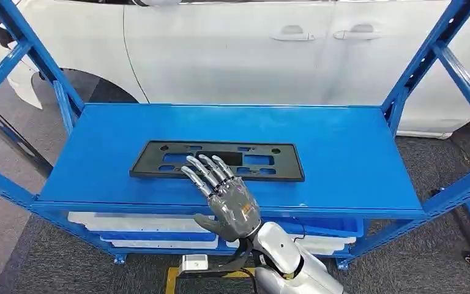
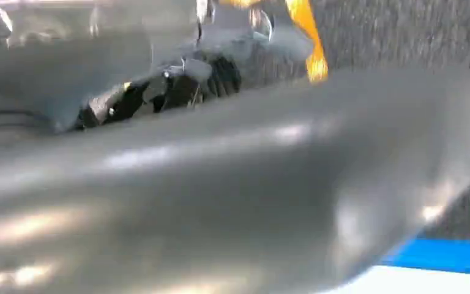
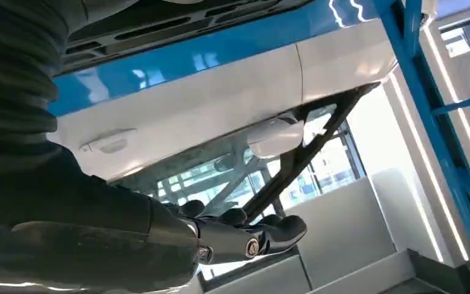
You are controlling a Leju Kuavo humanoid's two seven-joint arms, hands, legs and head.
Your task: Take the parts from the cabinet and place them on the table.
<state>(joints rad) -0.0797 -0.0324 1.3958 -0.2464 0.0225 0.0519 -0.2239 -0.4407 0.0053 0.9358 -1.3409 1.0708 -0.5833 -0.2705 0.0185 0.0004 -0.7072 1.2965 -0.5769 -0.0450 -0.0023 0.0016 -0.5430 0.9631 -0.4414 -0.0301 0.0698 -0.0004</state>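
Workshop floor of dark grey carpet, with a white car (image 1: 232, 49) parked close behind a blue steel shelving rack (image 1: 398, 98). On the rack's blue top shelf (image 1: 343, 159), lying flat and near the middle: a black plastic licence-plate bracket (image 1: 159, 160), rectangular, with cut-out slots and small holes. On a lower shelf, pale trays (image 1: 141, 223), partly hidden under the shelf edge. Right hand (image 1: 223, 193) raised from below, fingers (image 1: 205, 171) straight and spread apart, holding nothing, fingertips reaching over the bracket's near edge; cannot tell whether touching or just above. Same hand in the right wrist view (image 3: 245, 236), dark fingers extended, the bracket (image 3: 159, 24) seen beyond. Left wrist view blurred, mostly a grey surface; left hand's state impossible to tell. Task, by appearance, at its very start: bracket not yet gripped or lifted. Still to do: grasp, lift clear of the rack, carry to the worktop, set down.
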